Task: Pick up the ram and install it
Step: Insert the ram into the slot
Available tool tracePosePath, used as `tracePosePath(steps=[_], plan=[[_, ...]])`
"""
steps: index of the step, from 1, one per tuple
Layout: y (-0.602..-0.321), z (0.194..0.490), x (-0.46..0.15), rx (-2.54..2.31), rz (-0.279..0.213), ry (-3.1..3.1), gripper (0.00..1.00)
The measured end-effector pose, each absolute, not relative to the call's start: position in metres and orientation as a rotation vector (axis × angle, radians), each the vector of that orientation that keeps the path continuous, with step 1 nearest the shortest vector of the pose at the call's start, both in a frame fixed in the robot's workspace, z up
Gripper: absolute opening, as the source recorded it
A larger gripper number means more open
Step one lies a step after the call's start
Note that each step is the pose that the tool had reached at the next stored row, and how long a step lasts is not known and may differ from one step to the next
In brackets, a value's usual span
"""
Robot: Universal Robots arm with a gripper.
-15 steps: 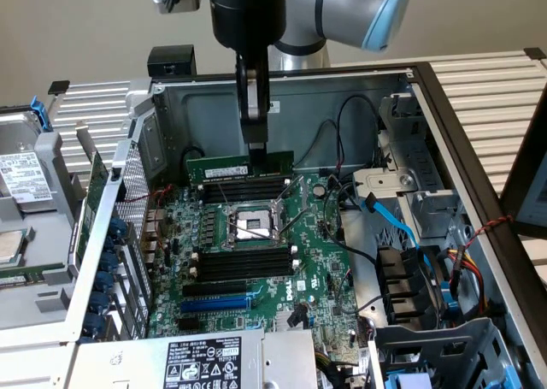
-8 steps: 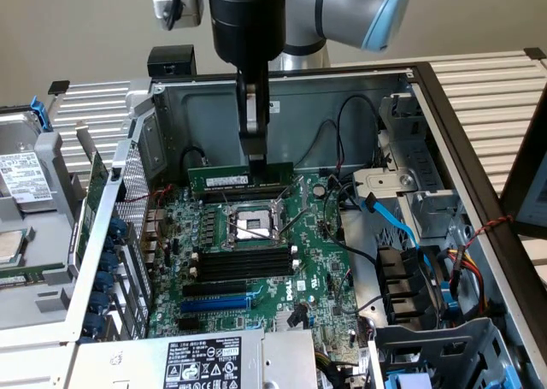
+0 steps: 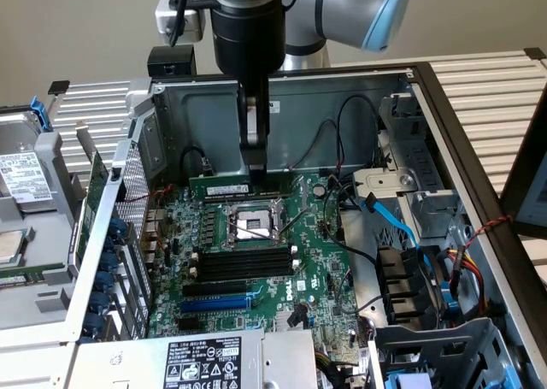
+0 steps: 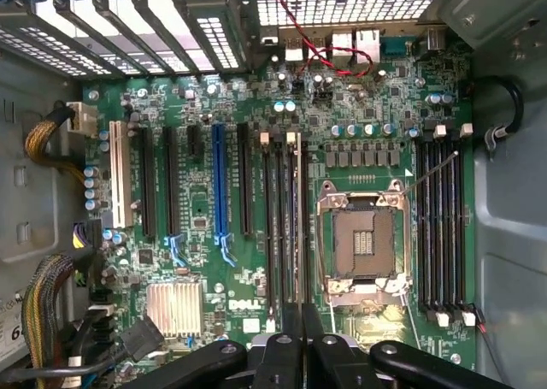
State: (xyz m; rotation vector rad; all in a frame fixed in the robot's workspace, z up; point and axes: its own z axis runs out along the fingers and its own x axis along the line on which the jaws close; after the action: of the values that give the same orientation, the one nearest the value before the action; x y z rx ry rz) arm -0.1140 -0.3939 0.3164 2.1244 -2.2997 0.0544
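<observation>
The silver arm [image 3: 329, 4] has a blue joint cap [image 3: 385, 17] and black hand [image 3: 255, 173].

Closed fingers [image 4: 286, 355] hang over a green motherboard's [image 4: 198, 209] processor socket [image 4: 363, 235] and black memory slots [image 4: 286, 218]

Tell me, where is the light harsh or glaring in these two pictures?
Exterior view: the socket glints white, the ram is evenly lit, the slots look dark. Wrist view: light through the grille washes out white; the heatsink shines.
</observation>
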Motion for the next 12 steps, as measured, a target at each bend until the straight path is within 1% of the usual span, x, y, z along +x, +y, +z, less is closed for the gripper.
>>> tracePosePath(steps=[8,11,12], plan=[[-0.394,0.313,-0.114,2.124,0.052,-2.296,0.12],[-0.396,0.297,-0.114,2.127,0.049,-2.298,0.12],[-0.402,0.292,-0.114,2.126,0.049,-2.298,0.12]])
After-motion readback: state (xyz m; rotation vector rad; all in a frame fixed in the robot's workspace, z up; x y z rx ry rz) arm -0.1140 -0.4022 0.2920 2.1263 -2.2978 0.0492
